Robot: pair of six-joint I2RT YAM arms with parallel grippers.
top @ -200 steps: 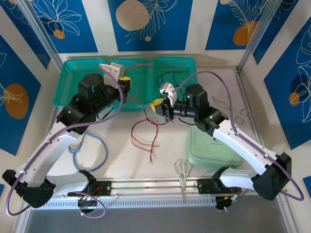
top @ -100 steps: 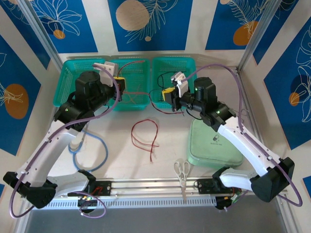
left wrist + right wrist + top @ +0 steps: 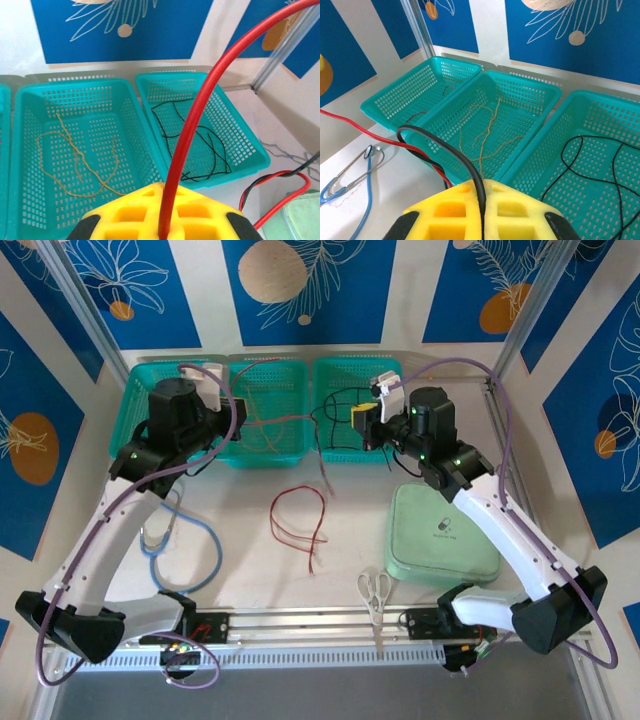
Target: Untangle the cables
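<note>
left pincer (image 3: pixel 162 222): squeezing red cable (image 3: pixel 200 110) | right pincer (image 3: pixel 482 215): squeezing black cable (image 3: pixel 451 147) | tip: pull apart slowly so they slip free

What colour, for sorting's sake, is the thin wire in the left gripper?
Red. The thin wire in the left gripper shows best in left wrist view.

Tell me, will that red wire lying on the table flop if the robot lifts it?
Probably floppy: the red wire lies in loose, curvy loops on the table, not straight. It looks very thin, so it is likely light and easy to drag by accident. It shouldn't roll, but a lifted end would probably dangle.
</note>
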